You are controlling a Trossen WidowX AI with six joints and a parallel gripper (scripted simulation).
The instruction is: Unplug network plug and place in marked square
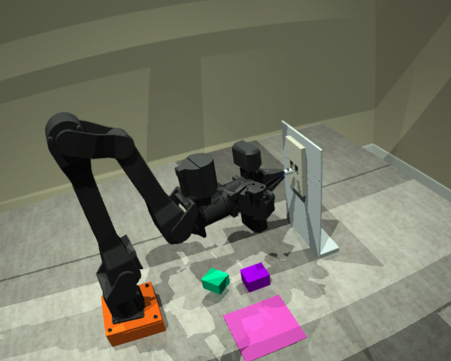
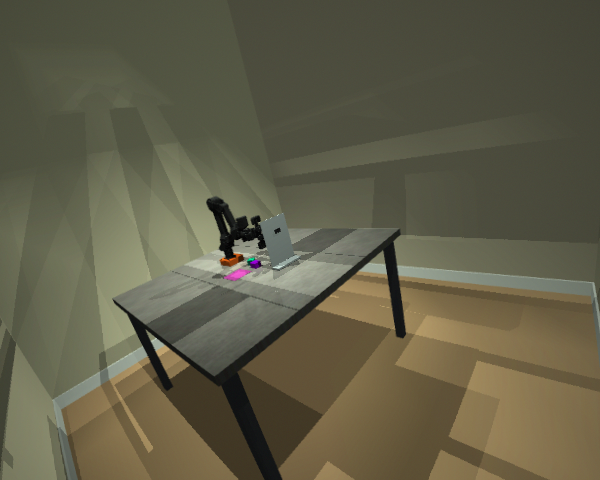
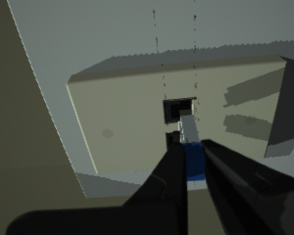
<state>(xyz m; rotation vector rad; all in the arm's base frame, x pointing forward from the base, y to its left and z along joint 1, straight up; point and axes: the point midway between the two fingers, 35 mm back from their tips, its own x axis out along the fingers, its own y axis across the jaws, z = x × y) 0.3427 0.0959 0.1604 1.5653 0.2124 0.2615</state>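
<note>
The plug, a small blue block with a pale grey front end, is still at the socket, a dark square opening in the cream faceplate on the upright panel. In the wrist view its grey nose reaches into or right up to the opening; whether any of it has come out of the socket cannot be told. The thin tab on top is too small to make out.

The tool is nearly closed and clamped on the plug's blue body, one dark finger on each side, the body filling the narrow gap between them. In the top view the tool's tips meet the faceplate area from the left, with the arm's elbow bent up high and the tool held well above the table toward the panel.

The step in hand looks like the unlock-and-pull: the grip is made, and the extraction is beginning or about to begin. The next move calls for the tab to be kept pressed while the tool draws straight back, leftward away from the panel, along the socket's axis and without twisting, or the plug may bind.

Farther out on the tabletop, the marked magenta square lies near, in front of the panel, well apart from the plug. A green cube and a purple cube sit just beyond its far edge, and the carry should keep away from them.
</note>
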